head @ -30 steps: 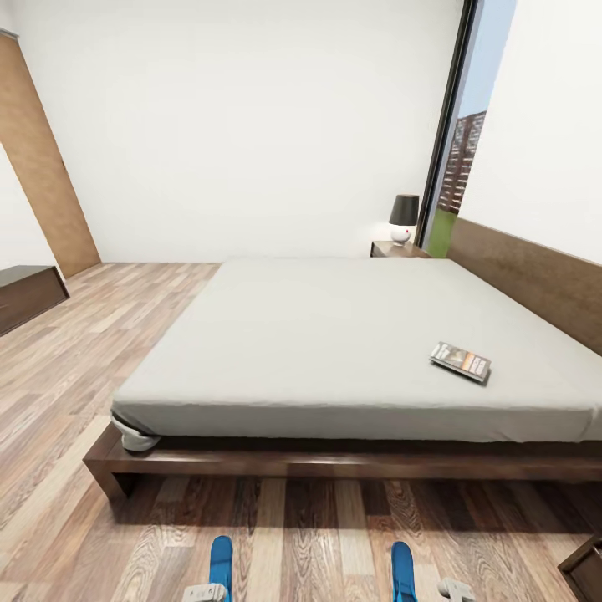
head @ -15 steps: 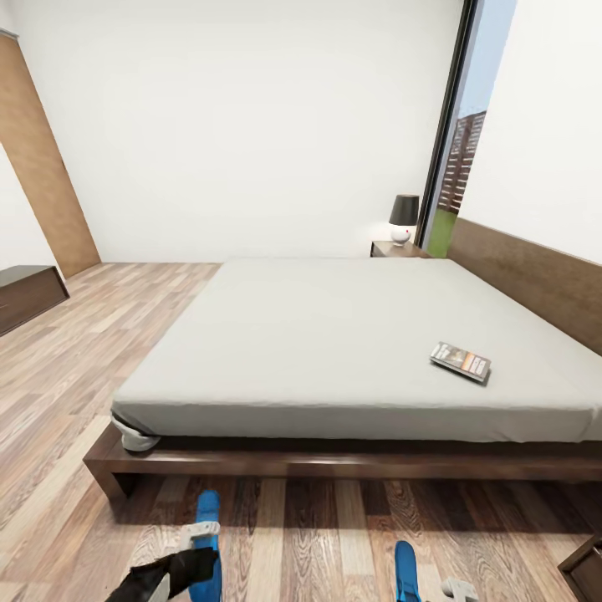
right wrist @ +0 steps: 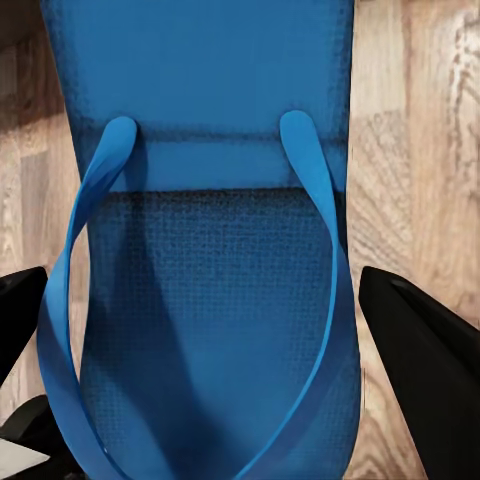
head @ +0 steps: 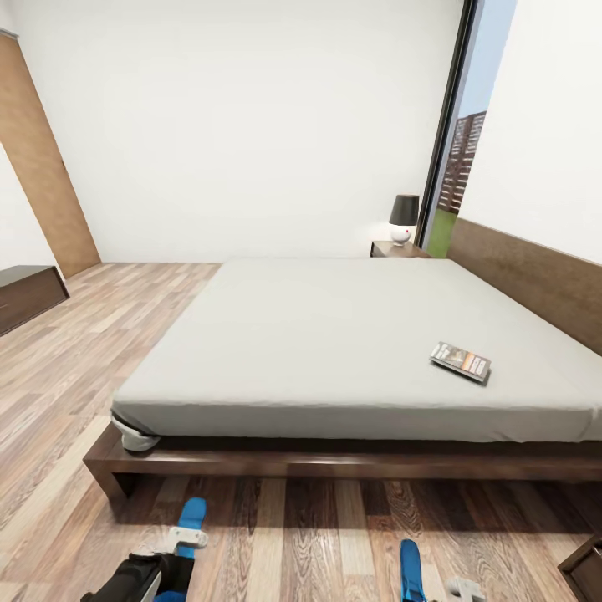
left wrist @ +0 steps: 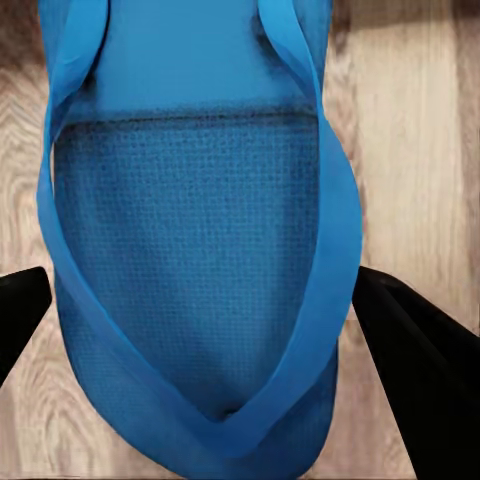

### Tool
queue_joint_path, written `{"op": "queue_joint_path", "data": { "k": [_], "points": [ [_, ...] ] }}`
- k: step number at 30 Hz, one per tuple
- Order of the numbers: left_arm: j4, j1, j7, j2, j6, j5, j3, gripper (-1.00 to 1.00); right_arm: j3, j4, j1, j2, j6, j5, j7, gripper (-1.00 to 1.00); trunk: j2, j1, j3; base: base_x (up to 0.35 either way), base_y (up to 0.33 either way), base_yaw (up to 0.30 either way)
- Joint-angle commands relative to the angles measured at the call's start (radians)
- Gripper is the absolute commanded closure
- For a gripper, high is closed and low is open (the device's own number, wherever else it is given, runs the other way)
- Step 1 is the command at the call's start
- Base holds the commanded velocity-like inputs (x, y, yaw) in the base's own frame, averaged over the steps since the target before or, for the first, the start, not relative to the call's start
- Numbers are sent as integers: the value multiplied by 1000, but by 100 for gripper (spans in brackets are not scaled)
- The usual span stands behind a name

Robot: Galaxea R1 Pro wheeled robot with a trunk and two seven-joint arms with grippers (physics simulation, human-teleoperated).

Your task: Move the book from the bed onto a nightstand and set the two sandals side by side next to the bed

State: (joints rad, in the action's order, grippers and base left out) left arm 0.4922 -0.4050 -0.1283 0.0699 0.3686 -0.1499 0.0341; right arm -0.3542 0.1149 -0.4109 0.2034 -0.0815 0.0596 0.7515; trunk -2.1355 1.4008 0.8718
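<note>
Since 1 s ago the left arm has swung out and fwd: the left sandal (head: 191,522) now sits further left and closer to the bed (head: 351,351) frame, and dark arm casing shows at the lower left of the head view; the right sandal (head: 409,570) has barely shifted. The gap between the two is now wider, not narrower. Left gripper (left wrist: 205,300): dark fingers stand either side of the blue sole, apparently clamped on its edges. Right gripper (right wrist: 215,330): same, fingers flanking the second sandal, prob. gripping it too. Both sandals hang over the wood floor (head: 318,535), heels toward the bed. The book (head: 460,361) lies untouched on the mattress toward the headboard side, w/ the far nightstand (head: 397,248) and its lamp (head: 404,217) beyond. To do this step well: bring the pair closer together before lowering, keep the toes parallel and level w/ each other, and set the soles flat on the planks just beside the frame, not under it. Release only once each sole rests, then lift straight up so the straps don't snag and drag a sandal askew.
</note>
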Motion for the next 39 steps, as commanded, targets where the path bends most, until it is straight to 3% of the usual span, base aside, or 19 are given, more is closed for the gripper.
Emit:
{"op": "queue_joint_path", "data": {
  "k": [1,7,10,13,16,17,21,23,26,28,34,37,39],
  "points": [
    [0,0,-1,16,-3,2,4,100,-9,2,0,9,-9,6,25,100,0,0,1,0,0,0],
    [-3,0,5,27,-66,58,5,100,-9,3,0,43,-14,6,155,100,0,0,1,0,0,0],
    [-4,0,6,27,-96,88,4,100,-11,14,0,66,-37,6,183,100,0,0,1,0,0,0],
    [-3,0,7,23,-102,116,3,100,-12,37,-3,79,-132,6,188,100,0,0,1,0,0,0],
    [-4,0,7,20,-104,129,1,100,-12,147,-4,81,-289,2,190,100,0,0,1,0,0,0],
    [-4,0,7,20,-104,131,1,100,-12,183,-5,82,-333,-9,190,100,0,0,1,0,0,0],
    [-5,0,7,19,-105,135,0,100,-11,289,-5,81,-502,-168,190,100,0,0,1,0,0,0],
    [-7,0,7,18,-105,136,-1,100,-10,309,-5,80,-525,-212,194,100,-7,4,4,0,0,0],
    [-7,0,6,8,-105,137,0,100,-6,321,-5,79,-551,-234,373,100,-28,15,13,0,0,0],
    [-7,0,6,6,-105,137,0,100,-6,322,-5,83,-577,-236,415,100,-42,23,20,0,0,0],
    [-8,0,7,5,-105,135,1,100,-9,322,-4,93,-597,-237,435,100,-84,46,39,0,0,0],
    [-8,0,7,5,-105,136,1,100,-11,322,-4,124,-598,-238,436,100,-105,57,48,0,0,0],
    [-8,0,7,5,-105,136,0,100,-11,321,-4,130,-598,-238,436,100,-119,65,54,0,0,0]
  ]
}}
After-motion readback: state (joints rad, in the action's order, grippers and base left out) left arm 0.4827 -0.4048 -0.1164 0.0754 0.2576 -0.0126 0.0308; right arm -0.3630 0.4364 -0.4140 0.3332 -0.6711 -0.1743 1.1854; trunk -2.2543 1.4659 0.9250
